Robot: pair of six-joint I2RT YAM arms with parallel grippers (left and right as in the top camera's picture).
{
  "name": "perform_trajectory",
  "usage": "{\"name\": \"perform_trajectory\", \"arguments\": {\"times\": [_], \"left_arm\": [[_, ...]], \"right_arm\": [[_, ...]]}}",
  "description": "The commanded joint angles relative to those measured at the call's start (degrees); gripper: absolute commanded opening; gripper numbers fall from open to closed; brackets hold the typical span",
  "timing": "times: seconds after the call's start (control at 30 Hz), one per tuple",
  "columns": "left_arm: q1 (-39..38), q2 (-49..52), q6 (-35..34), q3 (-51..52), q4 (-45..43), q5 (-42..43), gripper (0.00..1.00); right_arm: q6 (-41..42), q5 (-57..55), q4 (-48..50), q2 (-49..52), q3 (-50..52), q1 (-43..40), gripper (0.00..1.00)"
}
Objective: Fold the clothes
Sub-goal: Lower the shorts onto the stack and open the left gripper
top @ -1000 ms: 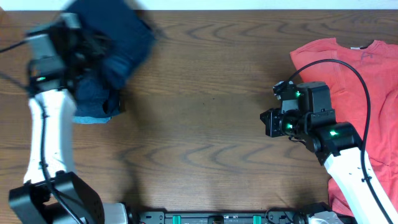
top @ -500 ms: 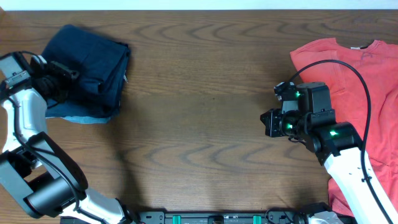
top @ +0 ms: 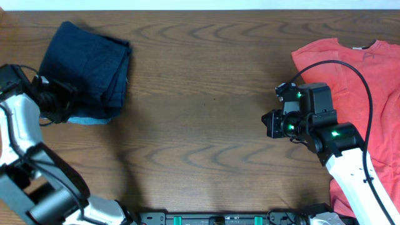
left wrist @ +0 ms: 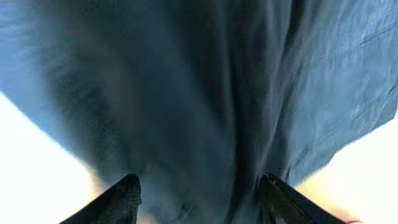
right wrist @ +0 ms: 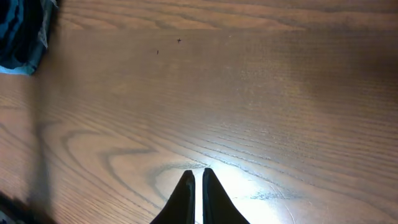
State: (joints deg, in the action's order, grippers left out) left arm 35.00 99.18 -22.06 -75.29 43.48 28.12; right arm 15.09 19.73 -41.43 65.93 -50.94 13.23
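The navy stack [top: 87, 62] lies on the bench [top: 200, 94] as one compact folded pile, with a lighter blue edge showing along the side nearest the robot. The left tool [top: 61, 103] sits at the stack's near left corner, right against the cloth. In the left wrist view its fingers [left wrist: 123, 200] stand apart and dark fabric fills most of the view beyond them. Nothing looks pinched, so I read this tool as released.

Well to the right of the stack, across bare wood, the coral-red T-shirt [top: 369, 81] lies spread flat and unfolded. Its collar faces away from the robot, and part of it runs off the picture. The right tool [right wrist: 194, 183] hangs between the stack and the T-shirt, much nearer the shirt. Its fingers are clenched together on nothing, over bare wood.

As far as this shows, the navy pieces look finished: folded, piled and set down. How many pieces the stack holds cannot be told. The T-shirt is the work that is left, and it has no fold in it yet.
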Motion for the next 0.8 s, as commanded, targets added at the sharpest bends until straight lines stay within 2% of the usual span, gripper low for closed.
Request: {"name": "perform_trajectory", "arguments": {"times": [0.0, 0.1, 0.13, 0.33, 0.37, 0.5, 0.63, 0.77], "left_arm": [[2.5, -7.6, 5.9, -1.7, 2.4, -5.5, 0.66], [4.2, -12.7, 6.4, -2.1, 3.3, -5.7, 0.67], [4.4, -14.4, 6.4, -2.1, 2.6, -5.6, 0.62], [1.2, -16.8, 7.0, -2.1, -7.4, -3.5, 0.12], [0.3, -16.2, 7.5, -2.1, -9.3, -3.6, 0.06], [-4.0, -10.3, 8.7, -2.1, -15.7, -6.3, 0.06], [-5.9, -2.8, 8.5, -2.1, -17.2, -14.1, 0.06], [-5.8, 5.1, 8.5, -2.1, -17.1, -16.2, 0.07]], "right_arm": [[0.7, 0.1, -0.1, -0.4, -0.5, -0.3, 0.07], [0.7, -0.2, 0.1, -0.4, -0.5, -0.3, 0.07], [0.7, -0.2, 0.3, -0.4, -0.5, -0.3, 0.07], [0.7, -1.2, 0.6, -0.4, -0.5, -0.3, 0.08], [0.7, -1.3, 0.5, -0.4, -0.5, -0.3, 0.08], [0.8, -1.3, 0.5, -0.4, -0.5, -0.3, 0.07], [1.8, -1.3, 0.5, -0.4, -0.5, -0.3, 0.07], [2.1, -1.3, 0.5, -0.4, -0.5, -0.3, 0.07]]}}
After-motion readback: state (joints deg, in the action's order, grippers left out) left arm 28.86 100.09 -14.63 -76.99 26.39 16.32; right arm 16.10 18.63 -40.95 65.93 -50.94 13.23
